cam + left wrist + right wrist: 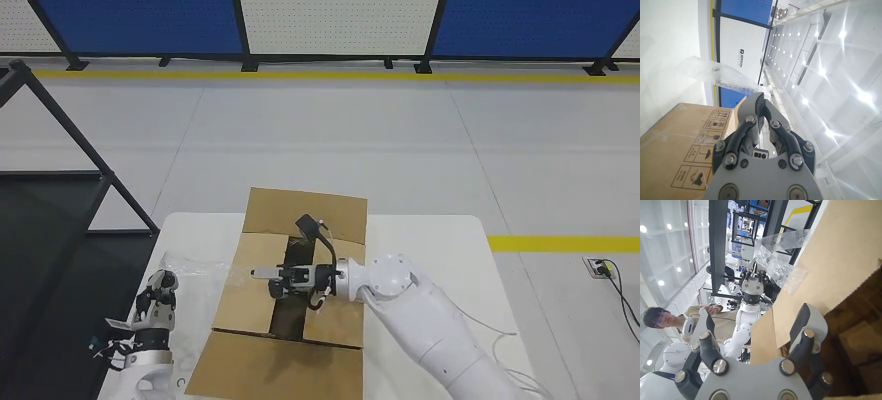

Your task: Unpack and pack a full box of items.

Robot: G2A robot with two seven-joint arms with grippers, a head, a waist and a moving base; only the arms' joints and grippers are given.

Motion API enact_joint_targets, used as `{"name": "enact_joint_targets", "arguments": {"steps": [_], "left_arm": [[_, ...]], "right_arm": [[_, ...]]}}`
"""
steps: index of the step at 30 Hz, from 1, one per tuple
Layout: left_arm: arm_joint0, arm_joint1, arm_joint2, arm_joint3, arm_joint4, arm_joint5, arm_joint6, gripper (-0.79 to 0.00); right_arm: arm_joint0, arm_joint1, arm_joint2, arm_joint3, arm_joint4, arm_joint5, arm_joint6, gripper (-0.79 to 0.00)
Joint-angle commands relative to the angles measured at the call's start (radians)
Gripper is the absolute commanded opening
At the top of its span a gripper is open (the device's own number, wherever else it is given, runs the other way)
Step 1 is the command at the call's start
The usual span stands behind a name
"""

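A white table (425,240) stood on a pale floor, with blue wall panels behind. Near the table's left edge, the left gripper (763,98) pointed upward, its fingers pressed together on the edge of a clear plastic bag (721,73) that extended toward the box. The open cardboard box (305,212) sat mid-table. The right gripper (755,309) was positioned over the box opening, fingers spread wide.

so the box (305,212) is plain matt brown cardboard, the bag (772,262) is crinkly glossy clear plastic, table (430,240) looks smooth white
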Motion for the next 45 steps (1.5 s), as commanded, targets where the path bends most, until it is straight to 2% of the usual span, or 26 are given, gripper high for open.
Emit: {"name": "enact_joint_targets", "arguments": {"steps": [1, 22, 31, 45], "left_arm": [[0.002, -0.002, 0.000, -0.001, 0.000, -0.006, 0.004, -0.785], [0.026, -0.018, -0.018, -0.016, -0.023, -0.041, 0.024, -0.785], [0.027, -0.024, -0.022, -0.016, -0.024, -0.043, 0.024, -0.785], [0.032, -0.033, -0.032, -0.016, -0.035, -0.051, 0.032, -0.785]], "right_arm": [[0.008, -0.007, -0.007, 0.020, -0.001, 0.007, -0.004, 0.000], [0.065, -0.060, -0.023, 0.180, 0.005, 0.002, -0.010, 0.000], [0.071, -0.070, -0.010, 0.206, 0.007, -0.028, 0.000, 0.000], [0.076, -0.081, 0.003, 0.230, -0.013, -0.017, -0.002, 0.000]]}}
